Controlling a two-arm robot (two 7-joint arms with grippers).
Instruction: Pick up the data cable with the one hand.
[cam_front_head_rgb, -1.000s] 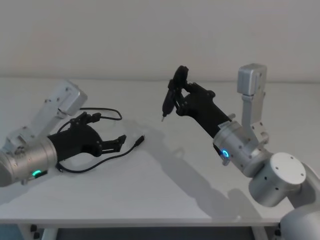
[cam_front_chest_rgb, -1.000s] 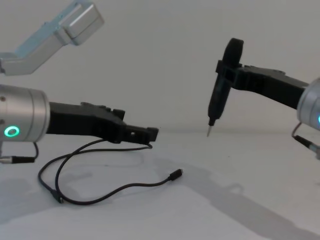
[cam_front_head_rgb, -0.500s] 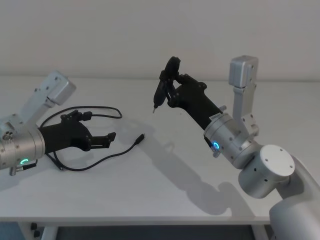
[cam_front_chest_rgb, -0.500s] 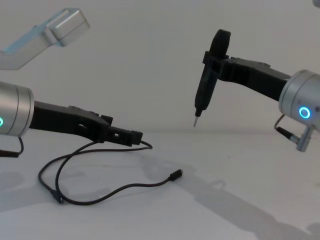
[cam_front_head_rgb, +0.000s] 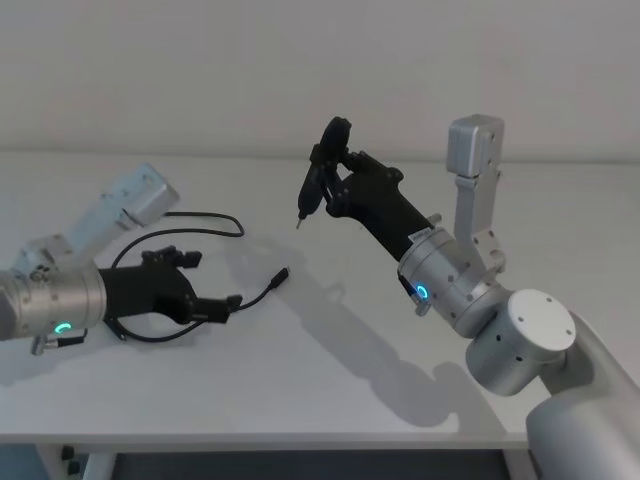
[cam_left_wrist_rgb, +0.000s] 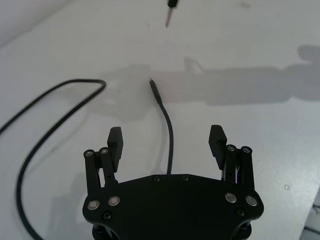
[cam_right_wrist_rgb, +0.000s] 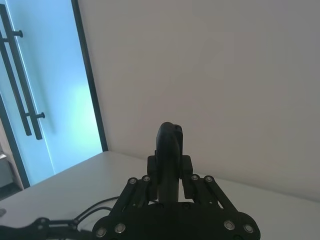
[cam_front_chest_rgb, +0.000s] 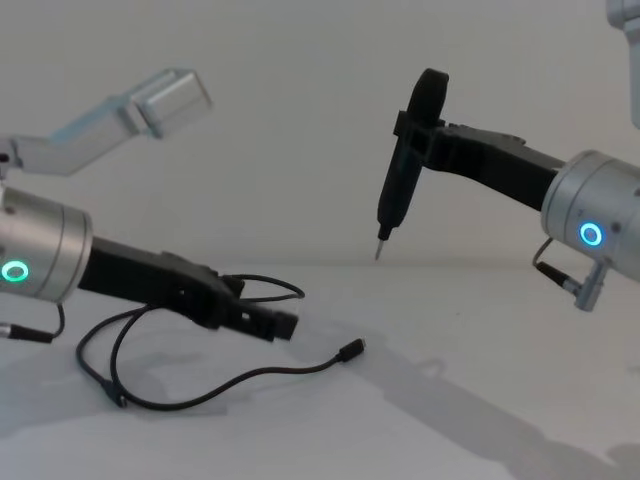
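Left claw (cam_front_head_rgb: 212, 282) over data cable (cam_front_chest_rgb: 250, 377), pen tool (cam_front_head_rgb: 317, 187) in right claw (cam_front_head_rgb: 345, 190)

Left gripper (cam_left_wrist_rgb: 166, 132): matt black, flat plate body set with small silver screws (cam_left_wrist_rgb: 114, 201), forked linkage fingers (cam_left_wrist_rgb: 114, 137) ending in blocky pads. Right gripper (cam_right_wrist_rgb: 169, 167): same black build, same silver screw heads. Wrists are brushed silver cylinders (cam_front_head_rgb: 45, 300), each with a glowing ring — green-cyan on the left (cam_front_chest_rgb: 15, 271), blue on the right (cam_front_chest_rgb: 591, 235). A short black wire (cam_front_chest_rgb: 552, 270) with a silver plug sits at each wrist. Upper links are pale grey with boxy housings (cam_front_head_rgb: 474, 140). The large round joint cap (cam_front_head_rgb: 530, 330) is off-white.
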